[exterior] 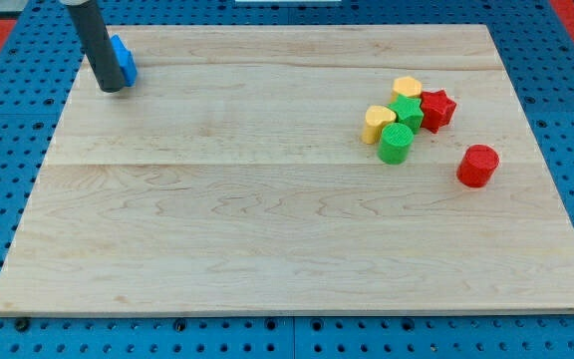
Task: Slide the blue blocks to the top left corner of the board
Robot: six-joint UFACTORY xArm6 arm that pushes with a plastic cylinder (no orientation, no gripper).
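Observation:
A blue block lies near the top left corner of the wooden board, mostly hidden behind my dark rod, so I cannot tell its shape or whether a second blue block lies behind it. My tip rests on the board just below and left of the visible blue piece, touching it.
At the view's right stands a cluster: two yellow blocks, a green block, a green cylinder and a red star-like block. A red cylinder stands apart, further right.

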